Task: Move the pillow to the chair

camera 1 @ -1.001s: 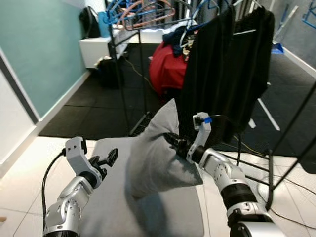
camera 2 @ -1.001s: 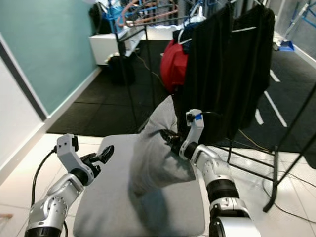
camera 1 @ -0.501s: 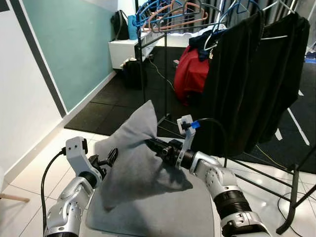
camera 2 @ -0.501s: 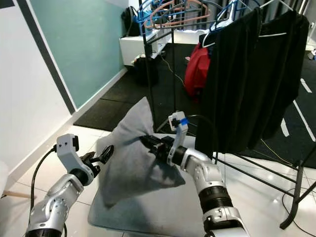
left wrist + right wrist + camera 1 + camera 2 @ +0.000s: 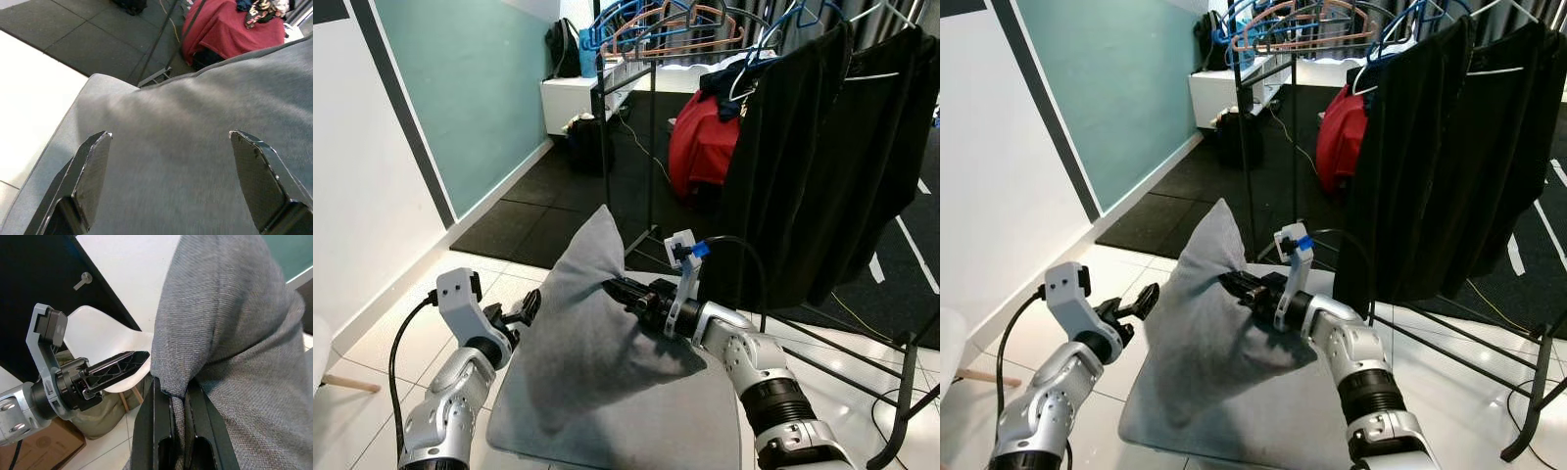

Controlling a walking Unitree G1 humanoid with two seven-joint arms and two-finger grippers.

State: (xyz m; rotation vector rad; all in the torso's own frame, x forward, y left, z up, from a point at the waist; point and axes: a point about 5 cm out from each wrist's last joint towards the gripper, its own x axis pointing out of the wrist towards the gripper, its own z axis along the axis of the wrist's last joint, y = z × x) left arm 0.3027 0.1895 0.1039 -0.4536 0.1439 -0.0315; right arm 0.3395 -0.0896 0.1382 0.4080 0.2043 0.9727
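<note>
The grey pillow (image 5: 576,328) hangs by its upper edge from my right gripper (image 5: 618,288), which is shut on a fold of its fabric (image 5: 182,382). Its lower end hangs above a flat grey pad (image 5: 646,426) in front of me. My left gripper (image 5: 527,307) stands open just beside the pillow's left side, its fingers (image 5: 92,169) spread wide with the pillow's cloth (image 5: 205,127) close ahead. A white chair (image 5: 110,342) shows past the pillow in the right wrist view, and its rim (image 5: 948,338) appears at the far left.
A black clothes rack (image 5: 651,127) with dark garments (image 5: 803,157) and hangers stands right behind the pad. A red bag (image 5: 705,142) and a white cabinet (image 5: 570,98) lie further back on black mats. A teal wall (image 5: 460,88) runs along the left; white tiles lie around the pad.
The camera has turned left, bringing the wall and the chair's rim into view. The pillow stays in my right gripper and now hangs nearer my left gripper.
</note>
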